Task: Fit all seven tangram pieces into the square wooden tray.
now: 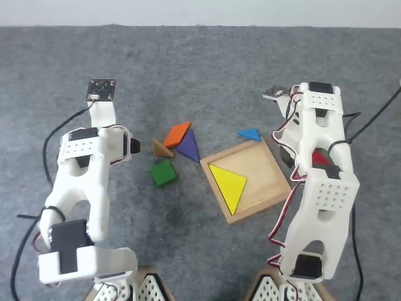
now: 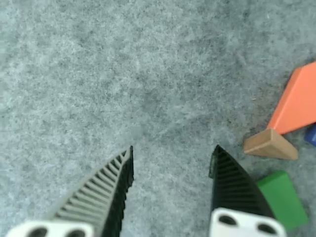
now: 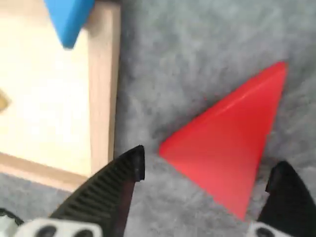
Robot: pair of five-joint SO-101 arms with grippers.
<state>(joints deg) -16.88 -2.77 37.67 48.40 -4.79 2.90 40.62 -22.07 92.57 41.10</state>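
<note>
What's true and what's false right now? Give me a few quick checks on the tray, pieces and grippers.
1. The yellow triangle lies in the tray. True.
2. The red triangle is in the tray. False: it lies on the mat beside it.
3. The left gripper holds the green square. False: it is open and empty; the square lies on the mat.
4. The right gripper is open. True.
5. The purple triangle is in the tray. False: it lies on the mat.
</note>
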